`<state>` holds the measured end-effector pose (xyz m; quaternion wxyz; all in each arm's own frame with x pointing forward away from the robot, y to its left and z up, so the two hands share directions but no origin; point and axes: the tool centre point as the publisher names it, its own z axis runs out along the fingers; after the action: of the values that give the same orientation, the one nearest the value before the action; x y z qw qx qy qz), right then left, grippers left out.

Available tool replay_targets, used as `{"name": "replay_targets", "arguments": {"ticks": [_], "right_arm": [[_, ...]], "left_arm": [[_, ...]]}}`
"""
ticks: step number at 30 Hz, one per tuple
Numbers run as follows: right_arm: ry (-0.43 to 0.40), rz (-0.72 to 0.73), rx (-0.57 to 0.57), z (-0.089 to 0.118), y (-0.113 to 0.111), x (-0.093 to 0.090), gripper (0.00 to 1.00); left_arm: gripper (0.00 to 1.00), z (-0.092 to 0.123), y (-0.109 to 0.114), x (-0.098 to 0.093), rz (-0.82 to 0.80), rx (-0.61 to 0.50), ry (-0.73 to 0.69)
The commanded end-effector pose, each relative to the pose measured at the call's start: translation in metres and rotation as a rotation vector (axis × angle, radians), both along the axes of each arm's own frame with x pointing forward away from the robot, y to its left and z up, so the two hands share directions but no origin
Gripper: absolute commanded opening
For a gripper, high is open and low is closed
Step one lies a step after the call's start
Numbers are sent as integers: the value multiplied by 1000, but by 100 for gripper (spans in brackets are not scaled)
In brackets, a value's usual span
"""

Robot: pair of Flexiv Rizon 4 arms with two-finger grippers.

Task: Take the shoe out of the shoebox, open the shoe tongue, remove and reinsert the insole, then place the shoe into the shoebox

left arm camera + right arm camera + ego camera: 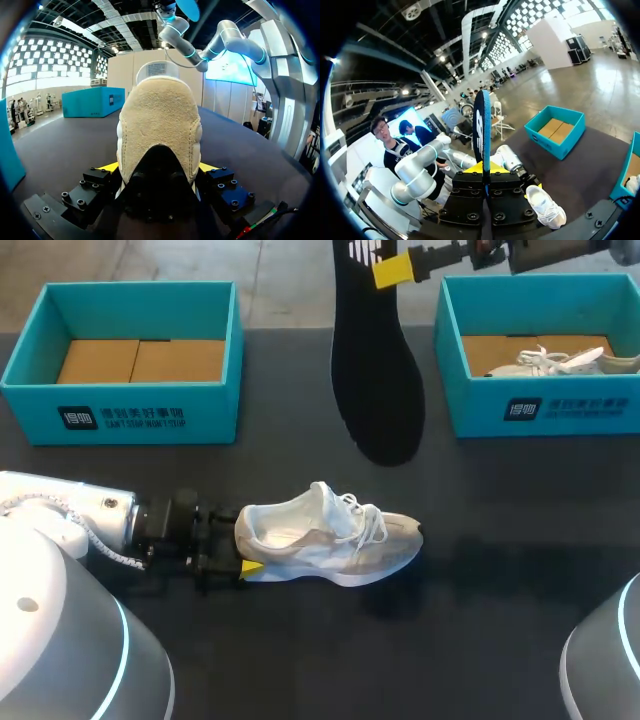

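A dark table [500, 620], described from its near edge to its far edge.

Nearest, the left arm [70, 515] comes in from the near left. The left gripper [243, 548] is closed on the heel of a white shoe [330, 535]. In the left wrist view the tan heel of the shoe [159, 125] fills the space in the left gripper [159, 169], with a yellow fingertip [107, 166] pressed against each side. The shoe lies on its sole near the middle of the table, with its toe pointing right and its laces loose.

Beyond the shoe, a black insole [375, 380] hangs upright above the table, clear of the surface. The right gripper [392, 270] pinches its upper end, and the right arm [560, 250] enters from the far right. In the right wrist view the insole [481, 130] stands edge-on, squeezed between the closed fingers of the right gripper [484, 170]. The shoe [547, 205] is well below.

At the far edge sit two teal shoeboxes. The left shoebox [130, 405] shows only its brown cardboard floor. The right shoebox [540, 405] holds a second white shoe [560, 362].
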<state>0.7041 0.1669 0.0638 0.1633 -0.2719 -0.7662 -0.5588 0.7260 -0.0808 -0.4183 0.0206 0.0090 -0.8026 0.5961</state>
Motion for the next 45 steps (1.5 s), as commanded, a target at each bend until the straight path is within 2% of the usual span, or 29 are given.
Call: {"name": "replay_targets", "arguments": {"ticks": [1, 9, 20, 28, 45], "right_arm": [[-8, -33, 16, 6, -14, -20, 0], [-3, -64, 17, 16, -20, -50, 0], [88, -52, 24, -4, -17, -75, 0], [122, -48, 35, -17, -13, -80, 0], [123, -56, 35, -17, -13, -80, 0]], "left_arm": [[0, -2, -1, -2, 3, 1, -2], [0, -2, -1, -2, 3, 1, -2], [0, -2, -1, -2, 3, 1, -2], [0, -2, -1, -2, 3, 1, -2], [0, -2, -1, -2, 3, 1, -2]]}}
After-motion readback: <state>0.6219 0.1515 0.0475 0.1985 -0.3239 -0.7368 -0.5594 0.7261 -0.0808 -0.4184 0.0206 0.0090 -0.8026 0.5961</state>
